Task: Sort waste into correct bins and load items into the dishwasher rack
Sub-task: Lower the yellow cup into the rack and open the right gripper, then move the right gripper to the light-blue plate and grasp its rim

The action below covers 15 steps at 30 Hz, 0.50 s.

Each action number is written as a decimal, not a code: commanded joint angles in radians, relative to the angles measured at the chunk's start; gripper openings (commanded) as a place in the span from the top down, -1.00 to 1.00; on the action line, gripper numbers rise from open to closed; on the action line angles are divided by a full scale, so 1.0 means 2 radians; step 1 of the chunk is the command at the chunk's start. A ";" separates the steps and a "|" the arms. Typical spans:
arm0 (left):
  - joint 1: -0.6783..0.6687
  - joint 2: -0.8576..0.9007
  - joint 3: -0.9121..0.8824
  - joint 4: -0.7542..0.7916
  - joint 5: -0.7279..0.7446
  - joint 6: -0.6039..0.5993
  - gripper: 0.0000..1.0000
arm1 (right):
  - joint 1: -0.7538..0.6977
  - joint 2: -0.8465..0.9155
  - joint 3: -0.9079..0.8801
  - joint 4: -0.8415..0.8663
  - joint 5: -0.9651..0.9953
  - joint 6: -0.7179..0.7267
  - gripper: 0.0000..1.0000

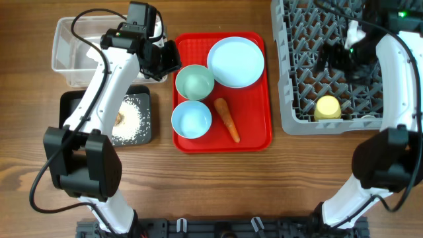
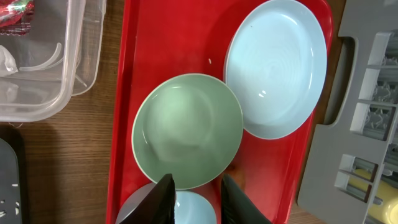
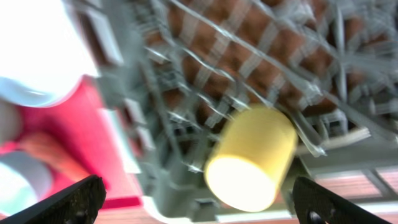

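Right gripper [image 3: 202,205]: jaws spread wide, tips far out on either side, nothing held. It hangs over the near part of the grey rack [image 1: 291,99].

Yellow cup [image 3: 249,158]: stands upright in the rack near the front wall, between the open tips but touching neither.

Left gripper [image 2: 196,202]: fingers [image 2: 163,199] a narrow gap apart, nothing between them. It hovers at the back left rim of the green bowl [image 2: 186,130], with the light blue bowl [image 2: 186,211] further forward.

Red tray [image 1: 258,139]: sits between the arms.
- Green bowl at centre left.
- Light blue bowl just in front of the green one.
- Blue plate [image 1: 236,61] at the back right, just beside the green bowl.
- Carrot [image 1: 227,119] lies loose beside the blue bowl, on the rack side.

Clear tub [image 1: 66,59]: back left, well apart from the rack. The red wrapper [image 2: 15,12] lies inside it.

Black tray [image 1: 66,106]: in front of the tub. It holds a spread of rice [image 1: 135,122] and a brown lump [image 1: 119,119] at the edge of the rice.
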 commanded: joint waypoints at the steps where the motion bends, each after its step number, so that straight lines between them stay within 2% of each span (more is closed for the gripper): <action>1: -0.003 0.003 0.003 0.001 -0.008 0.004 0.51 | 0.041 -0.033 0.022 0.019 -0.055 -0.010 -0.98; 7: -0.003 0.003 0.003 0.005 -0.008 0.004 0.50 | 0.121 -0.030 0.021 0.060 -0.079 0.007 -0.90; 10: -0.003 0.003 0.003 0.010 -0.009 0.004 0.36 | 0.166 -0.029 0.021 0.079 -0.079 0.007 -0.89; 15: -0.003 0.003 0.003 0.008 -0.008 0.004 0.29 | 0.224 -0.021 0.021 0.079 -0.014 0.020 -0.89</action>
